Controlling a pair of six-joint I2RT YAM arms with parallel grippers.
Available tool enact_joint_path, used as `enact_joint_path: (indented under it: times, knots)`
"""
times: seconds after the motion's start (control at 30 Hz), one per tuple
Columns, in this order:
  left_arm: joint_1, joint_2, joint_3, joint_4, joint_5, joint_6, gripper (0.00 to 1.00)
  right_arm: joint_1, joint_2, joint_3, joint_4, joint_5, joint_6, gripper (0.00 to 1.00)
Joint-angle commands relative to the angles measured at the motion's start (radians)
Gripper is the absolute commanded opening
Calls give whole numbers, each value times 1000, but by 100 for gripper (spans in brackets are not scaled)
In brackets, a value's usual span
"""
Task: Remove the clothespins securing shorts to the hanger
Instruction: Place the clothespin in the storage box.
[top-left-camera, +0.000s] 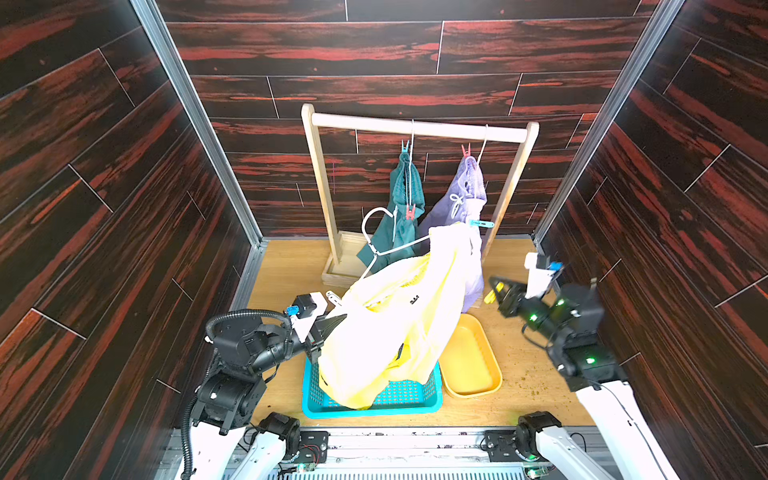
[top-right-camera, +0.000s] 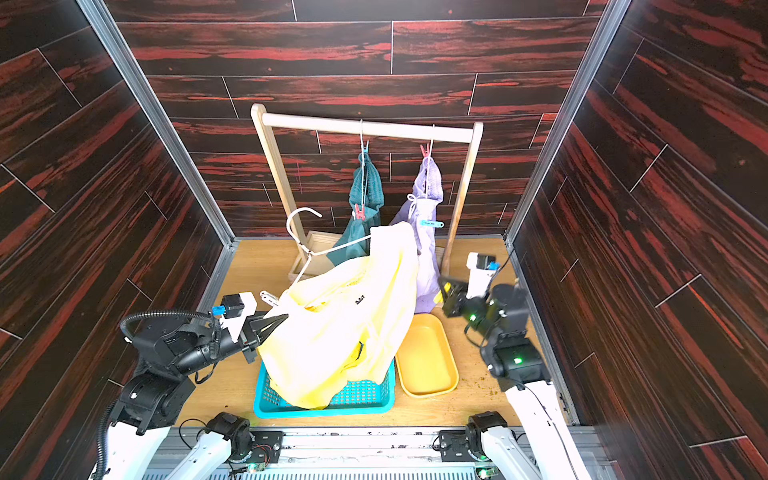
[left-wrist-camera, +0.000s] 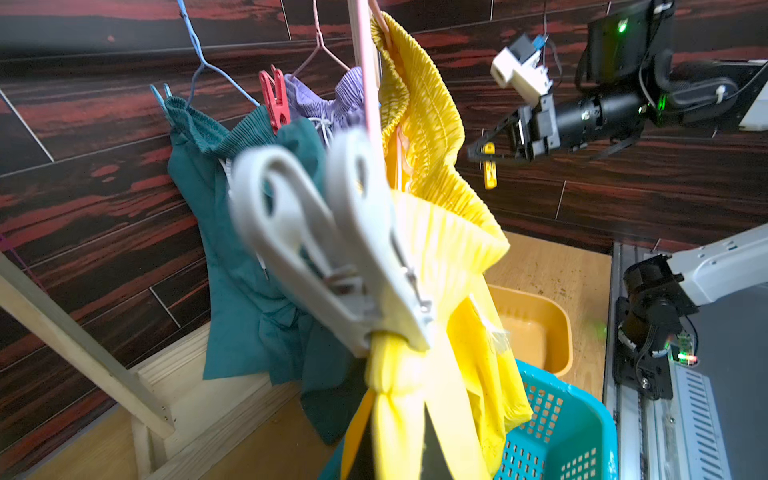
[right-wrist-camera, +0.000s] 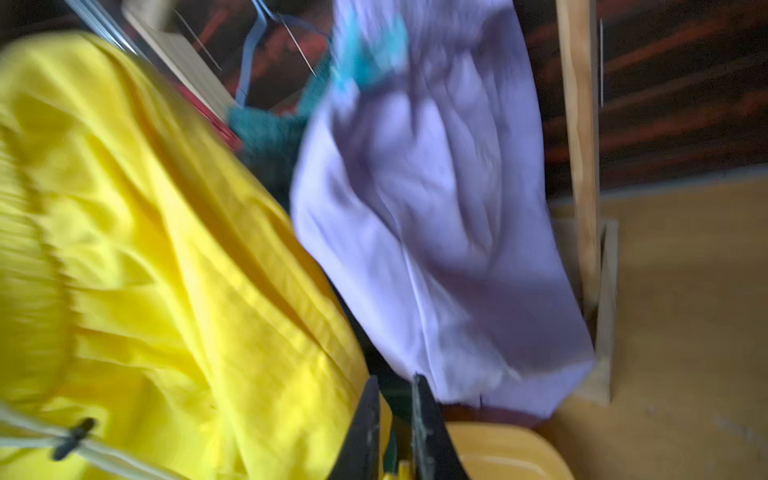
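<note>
In both top views the left gripper has its black fingers pinched shut on the edge of the bright yellow fabric shorts. The shorts drape from a tilted white wire hanger into a blue plastic mesh basket. The right gripper grips a small yellow plastic clothespin above the wooden worktop.

The left wrist view shows a pale grey plastic clothespin clamped on bunched yellow cloth.

The right wrist view is blurred. Its fingers stand close together, with a sliver of yellow between them.
</note>
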Motion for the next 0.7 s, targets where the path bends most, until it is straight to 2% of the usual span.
enact_joint_path:
  times: [0.0, 0.1, 0.17, 0.67]
  knots:
    - [-3, -21, 51, -5, -2, 38, 0, 80, -10, -38, 5, 132, 58, 0]
    - [-2, -28, 41, -17, -9, 46, 0, 147, 1, -66, -14, 242, 73, 0]
    - [-3, -33, 35, -23, -20, 45, 0, 161, 9, -90, -7, 261, 94, 0]
    - [-3, -57, 7, -52, -69, 38, 0, 167, 107, -259, 111, 241, 172, 0]
